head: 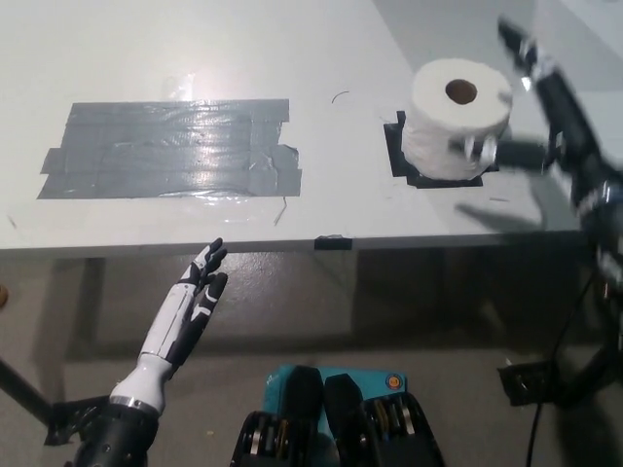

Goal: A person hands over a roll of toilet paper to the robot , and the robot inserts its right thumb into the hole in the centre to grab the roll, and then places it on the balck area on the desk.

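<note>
Toilet paper, a white roll with a brown cardboard core point(459, 117), stands upright on the small black tape patch point(401, 154) on the white desk point(321, 58), its hole facing up. With that patch as the landmark, the roll covers most of it, leaving dark edges showing on the patch's left and front sides. The black right hand point(545, 126) is just to the right of the patch, fingers spread wide: one finger reaches in toward the roll's lower side and seems to touch or nearly touch it, while the others rise above and beyond the roll. Motion blur makes the exact contact hard to judge, but nothing is clasped and no finger sits in the core hole. Well to the left of the patch lies a large rectangle of grey tape strips point(170, 148). The white left hand point(190, 302) rests below the desk edge, far to the patch's lower left, fingers extended and holding nothing. As things lie, the placing looks done: the roll is on the black area, and what remains appears to be only clearing the right hand away.
</note>
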Controlling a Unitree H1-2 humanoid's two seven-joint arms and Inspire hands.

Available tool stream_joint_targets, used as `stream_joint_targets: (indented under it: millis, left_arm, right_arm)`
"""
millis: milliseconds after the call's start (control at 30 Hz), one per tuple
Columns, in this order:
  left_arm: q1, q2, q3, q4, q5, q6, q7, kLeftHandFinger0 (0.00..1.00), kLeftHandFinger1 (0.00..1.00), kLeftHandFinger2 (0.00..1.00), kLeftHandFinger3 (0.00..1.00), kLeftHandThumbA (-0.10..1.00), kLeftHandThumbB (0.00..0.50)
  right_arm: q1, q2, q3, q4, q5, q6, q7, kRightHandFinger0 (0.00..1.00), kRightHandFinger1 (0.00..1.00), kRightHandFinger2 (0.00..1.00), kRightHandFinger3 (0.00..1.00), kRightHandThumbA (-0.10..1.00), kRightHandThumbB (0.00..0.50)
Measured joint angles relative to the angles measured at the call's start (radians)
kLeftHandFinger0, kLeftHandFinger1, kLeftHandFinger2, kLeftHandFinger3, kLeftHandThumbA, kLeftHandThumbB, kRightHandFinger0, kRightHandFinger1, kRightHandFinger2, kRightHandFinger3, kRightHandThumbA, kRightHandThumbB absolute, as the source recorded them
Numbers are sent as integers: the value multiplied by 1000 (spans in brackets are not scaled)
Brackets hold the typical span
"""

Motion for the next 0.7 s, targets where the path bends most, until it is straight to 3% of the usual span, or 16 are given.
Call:
stream_joint_targets:
  millis: [133,167,333,367,400,567,700]
  left_arm:
    - [-3,0,0,2,0,0,0,1000,1000,1000,1000,1000,221]
    - [-5,0,0,3,0,0,0,1000,1000,1000,1000,1000,229]
    - [-22,-1,1,8,0,0,0,1000,1000,1000,1000,1000,223]
    - [-26,-1,1,9,-1,0,0,1000,1000,1000,1000,1000,217]
    - [-30,-1,2,11,-1,0,0,1000,1000,1000,1000,1000,205]
    - [-63,-3,20,27,-7,-4,3,1000,1000,1000,1000,1000,229]
    - [-68,-7,30,26,-15,-8,5,1000,1000,1000,1000,1000,221]
  right_arm:
    - [133,33,10,-122,3,3,0,1000,1000,1000,1000,1000,396]
    - [171,43,13,-160,5,4,1,1000,1000,1000,1000,1000,354]
    - [326,68,28,-338,18,2,1,1000,1000,1000,1000,1000,281]
    - [352,70,30,-369,22,1,1,1000,1000,1000,1000,1000,244]
    - [376,74,31,-405,26,-1,1,1000,1000,1000,1000,1000,284]
    - [465,83,36,-569,55,-56,2,1000,1000,1000,1000,1000,281]
    - [482,82,35,-501,87,-114,6,1000,1000,1000,1000,1000,262]
